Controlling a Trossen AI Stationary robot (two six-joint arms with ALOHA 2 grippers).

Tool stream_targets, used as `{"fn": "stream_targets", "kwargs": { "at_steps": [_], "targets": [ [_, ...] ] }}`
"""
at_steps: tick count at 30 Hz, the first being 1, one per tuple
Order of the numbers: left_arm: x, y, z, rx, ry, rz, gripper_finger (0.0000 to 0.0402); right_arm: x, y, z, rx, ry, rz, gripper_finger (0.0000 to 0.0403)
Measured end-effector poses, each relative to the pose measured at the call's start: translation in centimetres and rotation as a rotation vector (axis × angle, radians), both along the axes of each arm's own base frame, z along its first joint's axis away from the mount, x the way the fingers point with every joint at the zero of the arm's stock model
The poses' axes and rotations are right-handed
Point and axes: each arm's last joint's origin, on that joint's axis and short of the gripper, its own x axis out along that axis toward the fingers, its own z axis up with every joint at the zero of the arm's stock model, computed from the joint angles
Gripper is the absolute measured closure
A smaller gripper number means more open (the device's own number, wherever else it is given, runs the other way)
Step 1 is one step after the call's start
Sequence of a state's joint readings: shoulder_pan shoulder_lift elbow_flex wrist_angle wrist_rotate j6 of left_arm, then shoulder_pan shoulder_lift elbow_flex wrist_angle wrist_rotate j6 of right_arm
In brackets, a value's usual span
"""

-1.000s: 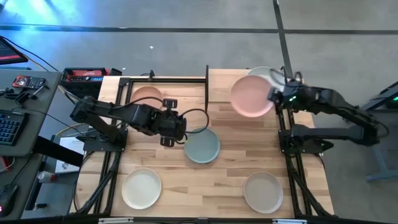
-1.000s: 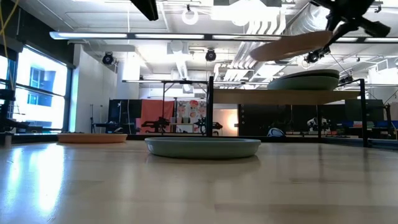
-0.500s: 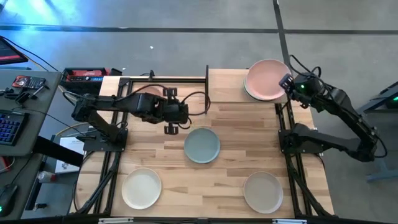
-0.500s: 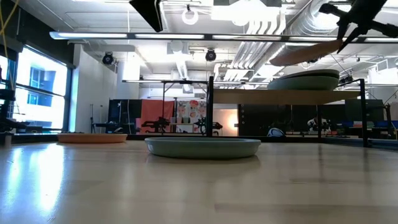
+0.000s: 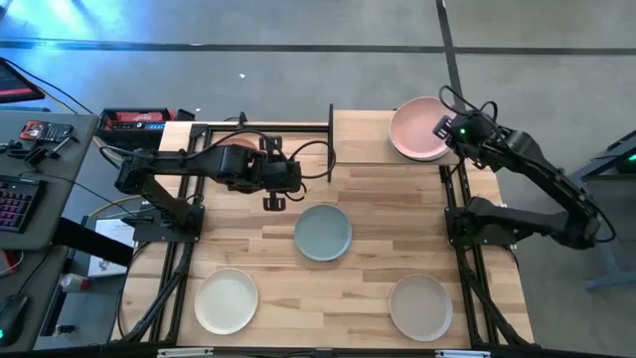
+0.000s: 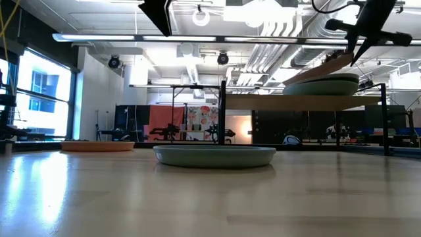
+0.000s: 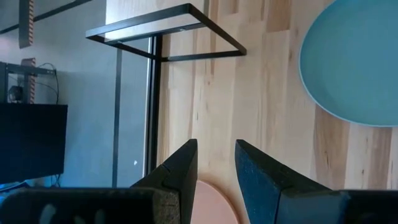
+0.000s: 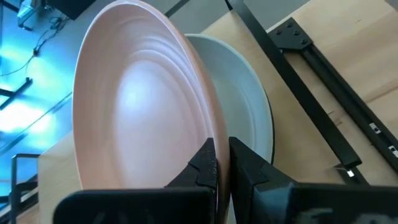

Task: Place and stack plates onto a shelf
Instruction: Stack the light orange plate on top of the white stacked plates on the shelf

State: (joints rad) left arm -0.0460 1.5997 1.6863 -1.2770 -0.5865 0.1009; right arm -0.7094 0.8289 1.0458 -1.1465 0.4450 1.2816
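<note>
My right gripper [image 5: 444, 129] is shut on a pink plate [image 5: 417, 129] above the shelf [image 5: 363, 139] at the table's far right. A pale plate [image 8: 252, 118] lies flat on the shelf board beneath it. My left gripper [image 5: 273, 187] hangs open above the table. It is just to the right of a peach plate [image 5: 231, 151], whose rim [image 7: 214, 202] shows between its fingers. A blue-green plate [image 5: 323, 232] lies flat mid-table, a cream one [image 5: 227, 300] near left and a beige one [image 5: 420, 306] near right. My right gripper pinches the pink plate's right-hand rim [image 8: 208, 134] between its two fingers, one on the upper face and one beneath. The fingers come from the table's right, slanting down. The plate is tilted: its held side is up and its left edge [image 6: 287, 81] is down at the pale plate [image 6: 325, 87].
The shelf's black metal frame [image 5: 330, 139] stands along the far edge, and part of it [image 7: 168, 31] shows ahead of my left gripper. A desk with a keyboard [image 5: 15, 204] stands to the left of the table. Bare wood lies between the three near plates.
My right gripper has carried the pink plate toward the far right, over the shelf, and lowered it until its left edge is down at the pale plate. My left gripper has drawn back from the blue-green plate toward the far edge, to beside the peach plate.
</note>
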Motion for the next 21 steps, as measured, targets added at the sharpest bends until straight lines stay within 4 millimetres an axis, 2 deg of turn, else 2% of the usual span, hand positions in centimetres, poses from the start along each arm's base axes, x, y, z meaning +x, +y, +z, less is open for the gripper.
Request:
{"fn": "stream_targets", "kwargs": {
  "at_steps": [21],
  "targets": [
    [0.01,-0.03,-0.05,-0.01,0.001,-0.001,0.0304,0.03,-0.64,-0.18,-0.001,0.027,-0.04,0.0402]
  ]
}}
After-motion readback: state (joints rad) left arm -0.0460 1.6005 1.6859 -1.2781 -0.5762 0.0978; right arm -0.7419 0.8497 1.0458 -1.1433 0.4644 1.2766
